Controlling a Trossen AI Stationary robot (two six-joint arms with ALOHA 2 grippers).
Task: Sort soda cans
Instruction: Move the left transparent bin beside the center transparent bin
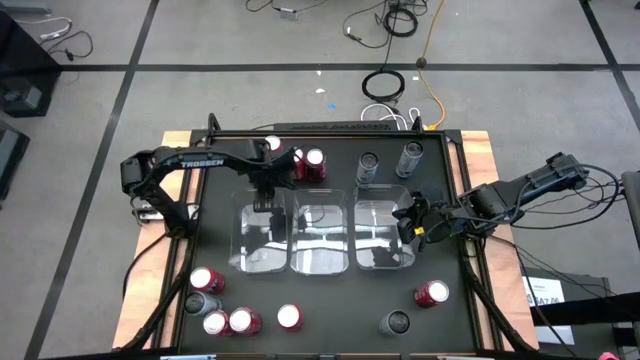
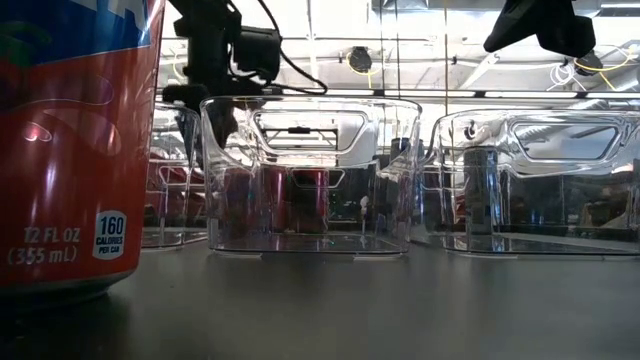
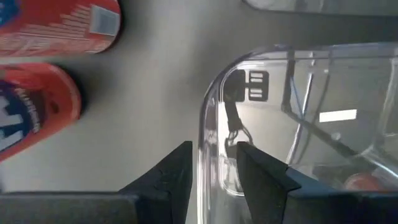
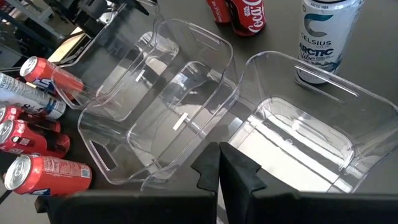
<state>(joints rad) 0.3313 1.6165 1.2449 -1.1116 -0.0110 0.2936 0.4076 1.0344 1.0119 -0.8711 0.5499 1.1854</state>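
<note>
Three clear bins sit side by side mid-table: left [image 1: 262, 238], middle [image 1: 320, 238], right [image 1: 382, 235]. Red cans [image 1: 310, 164] and two grey cans [image 1: 408, 157] stand by the far edge. Several more cans [image 1: 225, 312] stand or lie near the near-left corner. A red can [image 1: 432, 293] and a grey can [image 1: 396, 322] stand near right. My left gripper [image 1: 265, 200] [image 3: 213, 146] is open, astride the left bin's far wall [image 3: 204, 124]. My right gripper [image 1: 408, 218] [image 4: 219, 149] is shut, empty, above the right bin's right side. My left gripper comes down from above over the left bin's far wall [image 3: 203, 99], near a corner, with one finger [image 3: 255, 168] inside the bin and one finger [image 3: 177, 171] outside. I cannot tell whether either finger touches the wall. The bin rests flat on the table.
The bins fill the table's middle. In the low view a red can [image 2: 75, 150] stands right before the camera. Dark tabletop [image 1: 340, 295] with several cans lies between the bins and the near edge. Cables run along the far edge [image 1: 385, 115].
</note>
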